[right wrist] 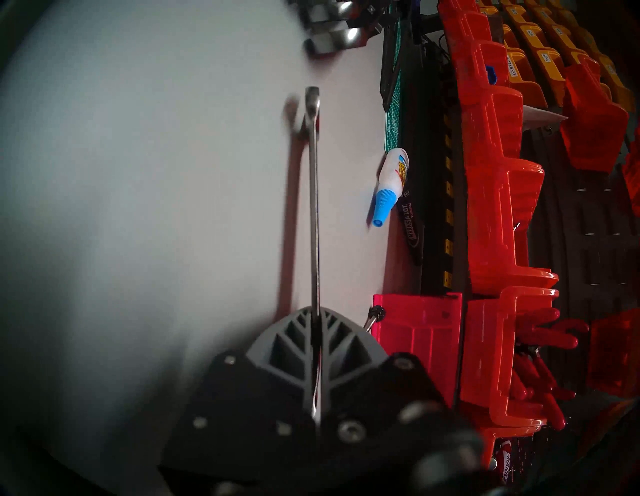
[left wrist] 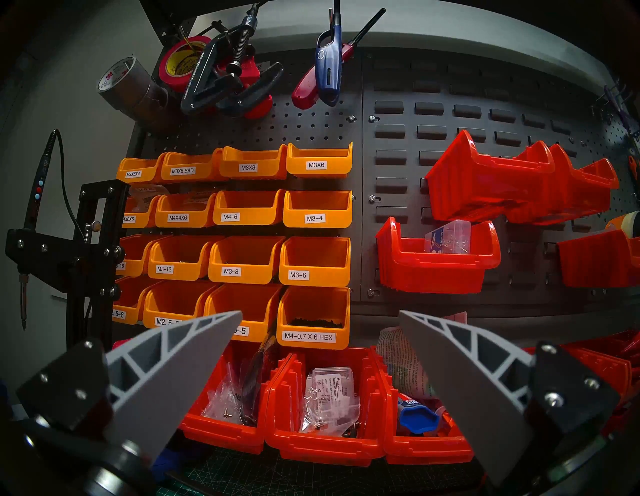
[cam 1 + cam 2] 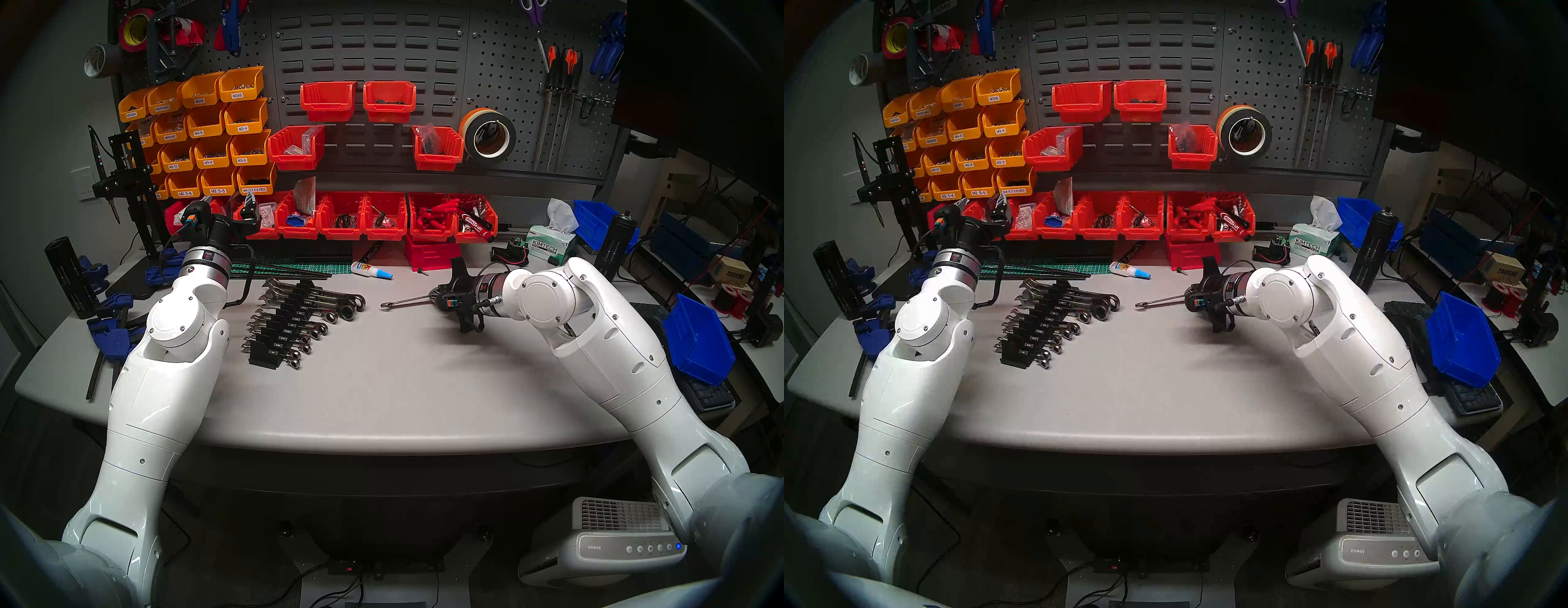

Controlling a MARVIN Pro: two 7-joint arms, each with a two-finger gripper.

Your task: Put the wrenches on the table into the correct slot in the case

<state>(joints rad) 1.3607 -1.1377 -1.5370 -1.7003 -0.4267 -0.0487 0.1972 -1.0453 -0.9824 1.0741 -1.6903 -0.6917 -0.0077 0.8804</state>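
Clamped flat against each other, the two grey ribbed fingers of my right gripper point(image 1: 317, 341) pinch the ring end of a slim chrome combination wrench point(image 1: 314, 207). Its shaft runs straight out from my fingertips, and the open jaw at the far end sits just over the grey table point(image 3: 382, 382), casting a soft shadow beside it.

In the head view the wrench point(image 3: 405, 302) points toward the black wrench rack point(image 3: 284, 327), which lies well to its left with a stepped row of other wrenches already seated (I cannot read the small white size labels from here). A glue bottle point(image 1: 389, 183) lies near the wrench's far side, apart from it.

My left gripper point(image 2: 320, 350) is spread wide and holds nothing; it faces the orange and red bins on the back wall.

To do this step well, I judge I should lift straight up first so the long free end clears the table, keep the shaft level, then carry it over the rack and match it to the vacant slot by length before lowering.
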